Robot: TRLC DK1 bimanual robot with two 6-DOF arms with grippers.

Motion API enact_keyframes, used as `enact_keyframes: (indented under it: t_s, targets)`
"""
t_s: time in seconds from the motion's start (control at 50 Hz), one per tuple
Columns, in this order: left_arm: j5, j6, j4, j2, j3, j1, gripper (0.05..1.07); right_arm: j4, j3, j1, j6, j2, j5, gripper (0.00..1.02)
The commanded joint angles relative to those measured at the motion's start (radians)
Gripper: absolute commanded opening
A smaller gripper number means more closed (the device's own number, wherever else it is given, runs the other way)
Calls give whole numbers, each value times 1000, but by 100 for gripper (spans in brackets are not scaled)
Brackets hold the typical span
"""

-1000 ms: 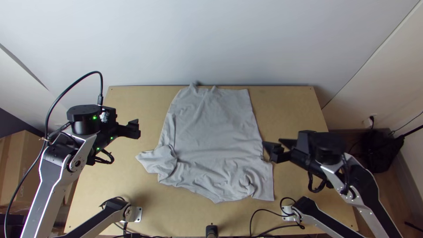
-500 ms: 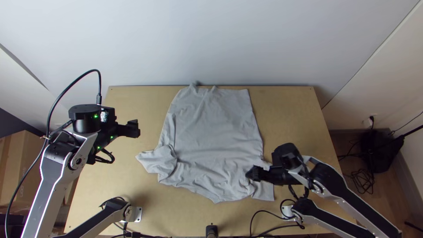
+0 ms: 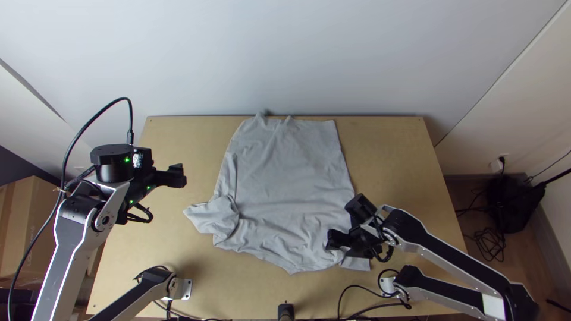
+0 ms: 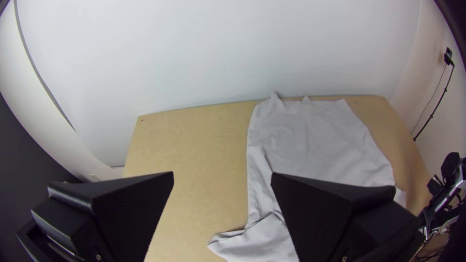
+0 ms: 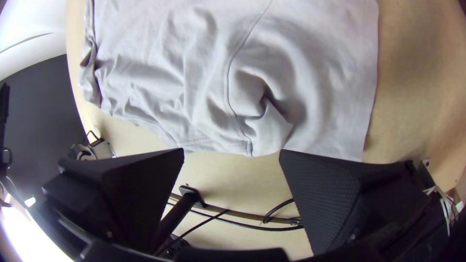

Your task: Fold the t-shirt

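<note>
In the top view the grey T-shirt [image 3: 285, 178] lies spread mid-tabletop [image 3: 392, 148], rumpled towards six o'clock. Probably light, limp and easily creased; pinch its five-o'clock corner [image 3: 357, 264]. Right end effector [image 5: 232, 153], four o'clock, and left end effector [image 4: 223, 173], nine: wide open, empty.

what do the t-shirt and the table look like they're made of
The t-shirt looks like a matte grey knit, perhaps cotton or a blend: it drapes in soft wrinkles, with a stitched seam line and no shine. The table seems to be smooth, matte wood board, judging by its even tan face; whether it is fibreboard or plywood I can't tell.
</note>
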Motion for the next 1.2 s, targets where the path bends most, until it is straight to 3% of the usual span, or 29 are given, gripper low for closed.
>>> enact_keyframes:
  t_s: [0.0,0.22,0.52,0.56,0.7,0.72,1.0,1.18]
  targets:
    - [6,-14,6,-21,-16,6,102,2,-20,20,29,59,-20,89]
    - [6,-14,7,-30,-25,29,102,15,-18,26,45,155,-61,89]
    - [5,-7,15,-32,-33,46,102,61,-1,24,35,313,-69,79]
    - [5,-5,16,-32,-31,48,102,64,7,24,34,329,-67,70]
    - [5,15,19,-32,-33,63,102,55,20,26,28,354,-41,5]
    - [5,18,19,-32,-33,65,102,52,22,26,28,354,-35,2]
    - [11,115,81,59,-57,42,102,-96,115,43,-63,280,2,2]
    - [40,174,111,255,-1,-69,102,-129,174,57,-193,194,61,2]
